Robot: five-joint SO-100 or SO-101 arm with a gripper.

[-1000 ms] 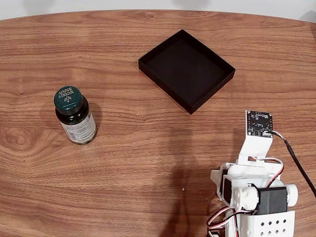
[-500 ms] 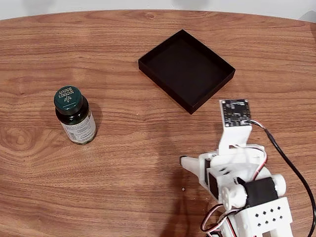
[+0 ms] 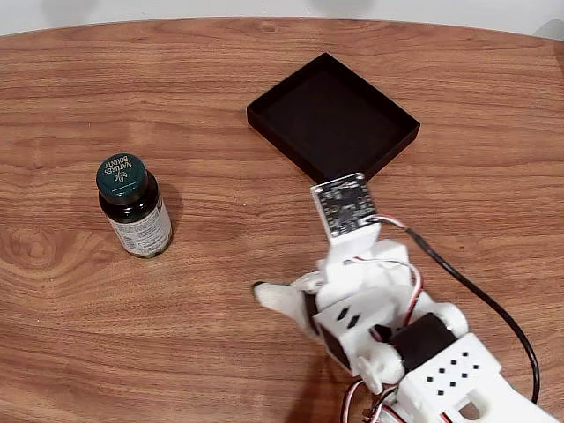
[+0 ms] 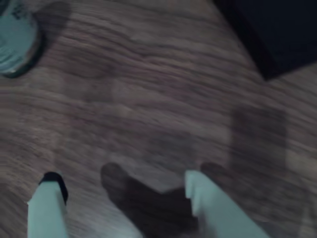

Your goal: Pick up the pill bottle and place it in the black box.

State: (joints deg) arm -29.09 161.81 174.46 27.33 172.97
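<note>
Fixed view: pill bottle (image 3: 134, 204) upright, apart from black box (image 3: 333, 124); gripper (image 4: 119, 191) spread.

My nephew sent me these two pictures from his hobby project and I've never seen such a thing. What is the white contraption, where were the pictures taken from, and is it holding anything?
The white contraption is a small robot arm on a wooden table. At its end is a gripper, two fingers that pinch things.

The sharp picture comes from a fixed camera looking down at the table. The blurry picture comes from a camera on the arm's wrist, looking past the two pale fingers.

On the table stands a pill bottle with a dark green cap, upright, at the left of the fixed view. Farther back lies a shallow black box with nothing visible in it. The small black square on a white bracket is a circuit board on the arm.

The gripper is open and holds nothing; the bottle stands well away from it.
</note>
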